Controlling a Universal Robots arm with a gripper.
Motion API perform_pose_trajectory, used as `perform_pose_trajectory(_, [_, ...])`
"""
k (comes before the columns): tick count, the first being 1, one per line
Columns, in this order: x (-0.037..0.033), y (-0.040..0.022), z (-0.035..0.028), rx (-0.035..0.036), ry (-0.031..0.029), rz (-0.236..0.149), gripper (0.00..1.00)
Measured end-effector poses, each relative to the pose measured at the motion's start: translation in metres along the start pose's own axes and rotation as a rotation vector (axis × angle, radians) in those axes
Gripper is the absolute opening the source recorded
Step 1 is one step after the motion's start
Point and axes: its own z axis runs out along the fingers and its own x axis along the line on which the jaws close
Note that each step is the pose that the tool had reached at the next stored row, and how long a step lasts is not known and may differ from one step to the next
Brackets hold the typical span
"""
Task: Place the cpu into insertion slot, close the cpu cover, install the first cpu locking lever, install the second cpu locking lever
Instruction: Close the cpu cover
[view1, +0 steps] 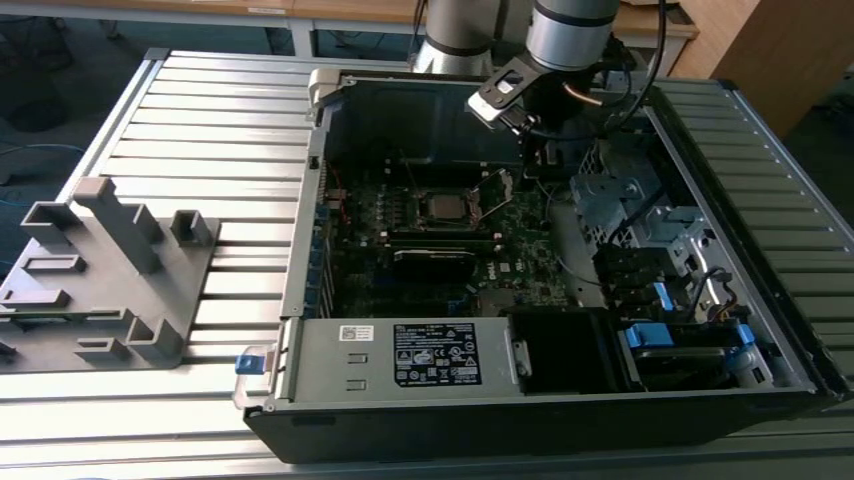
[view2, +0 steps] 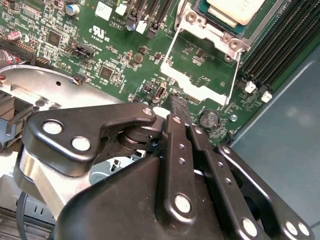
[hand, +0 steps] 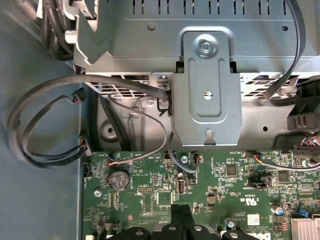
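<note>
As your gripper (view2: 177, 102) hangs low over the green board, its black fingers are pressed together with nothing pinched between them. The tip sits just short of the insertion slot (view2: 212, 31), right beside the free edge of the cpu cover (view2: 192, 86); I can't tell whether it touches.

The cover is swung open, away from the slot and toward you, so closing it looks like the step in hand. Keep the fingers together as one blunt pusher and meet the flat end band, not the thin side rails. Follow the hinge's arc over the slot rather than shoving flat, and stay clear of the round coin battery (view2: 208, 119) just beside the tip.

The cover is thin, bright sheet metal, an open frame with board showing through its window. Beyond it, the cpu (view2: 235, 9) lies in the slot, flat, pale and matte, inside a silvery screwed rim. Long black memory slots (view2: 280, 45) run past the slot's far side.
</note>
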Motion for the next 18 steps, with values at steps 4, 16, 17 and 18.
perform_pose_trajectory(4, [0.0,0.0,0.0002,-0.0001,0.0003,0.0,0.1])
perform_pose_trajectory(16, [0.0002,-0.0019,0.0032,-0.0001,0.0004,0.0,0.1])
perform_pose_trajectory(17, [0.0001,-0.0024,0.0033,-0.0001,0.0004,0.0,0.1])
perform_pose_trajectory(18, [0.0001,-0.0031,0.0034,-0.0001,0.0005,0.0,0.1])
